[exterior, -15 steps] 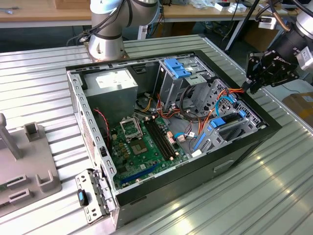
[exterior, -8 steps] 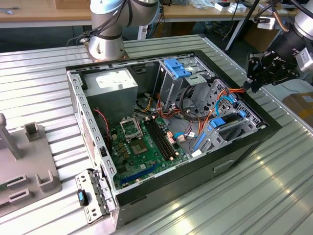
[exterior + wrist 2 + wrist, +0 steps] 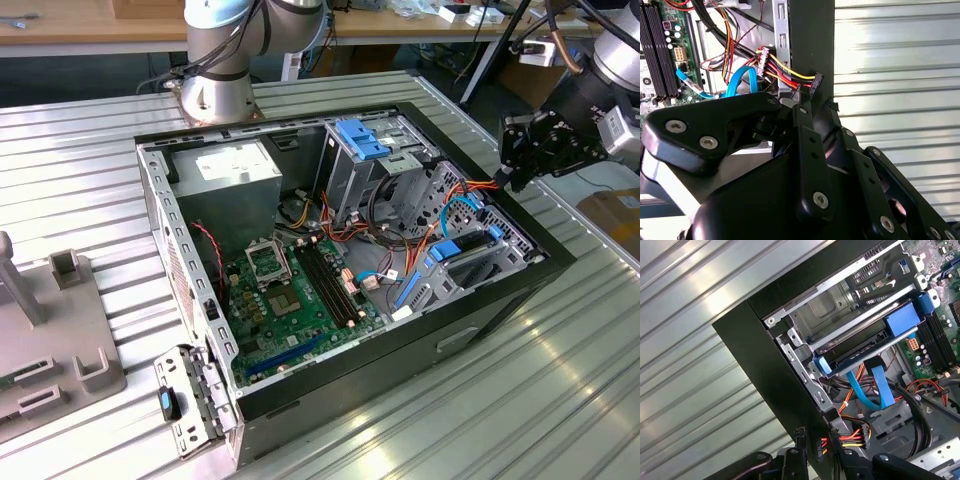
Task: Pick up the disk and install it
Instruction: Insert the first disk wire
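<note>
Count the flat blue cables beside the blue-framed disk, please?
1. In the first wrist view, one cable runs in a loop by the disk; others may be hidden among the wiring.

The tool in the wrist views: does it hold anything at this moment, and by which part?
Nothing seems to be held. The tool hangs open beside the case wall, while the disk sits in the drive cage.

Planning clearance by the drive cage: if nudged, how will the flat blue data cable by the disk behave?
Likely floppy: the flat blue data cable runs in a curved loop by the disk, so it should bend aside. Probably light, since it is a thin ribbon. Its black end looks plugged in, so a hard push may tug it.
</note>
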{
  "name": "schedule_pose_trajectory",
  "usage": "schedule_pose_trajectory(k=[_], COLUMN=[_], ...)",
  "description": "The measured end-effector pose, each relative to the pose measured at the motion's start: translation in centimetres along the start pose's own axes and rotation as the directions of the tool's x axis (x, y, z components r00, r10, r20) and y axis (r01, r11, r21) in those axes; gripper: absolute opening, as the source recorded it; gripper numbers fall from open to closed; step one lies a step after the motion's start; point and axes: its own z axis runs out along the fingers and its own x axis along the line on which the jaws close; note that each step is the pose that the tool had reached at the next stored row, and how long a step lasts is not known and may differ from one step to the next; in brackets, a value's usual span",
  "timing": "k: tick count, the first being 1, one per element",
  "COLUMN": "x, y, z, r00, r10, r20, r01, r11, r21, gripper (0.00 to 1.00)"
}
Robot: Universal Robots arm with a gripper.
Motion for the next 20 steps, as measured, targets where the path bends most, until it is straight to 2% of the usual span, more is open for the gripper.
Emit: schedule_pose_trajectory(k=[2,5,7,8,13,20], x=[0.00,-0.03,-0.03,-0.02,-0.12,-0.16], y=[0.01,0.04,0.09,0.10,0.26,0.30], z=[0.02,0.16,0.36,0.43,0.93,0.98], r00=[1.0000,1.0000,1.0000,0.9999,0.9999,0.9998], r10=[0.000,0.000,-0.003,-0.005,-0.010,-0.011], r20=[0.0010,0.0052,-0.0073,-0.0106,-0.0136,-0.0137], r01=[0.000,0.000,0.003,0.005,0.010,0.011], r11=[1.0000,0.9998,0.9995,0.9994,0.9992,0.9992], r21=[0.0021,0.0192,0.0310,0.0335,0.0376,0.0380], gripper=[0.30,0.30,0.30,0.30,0.30,0.29])
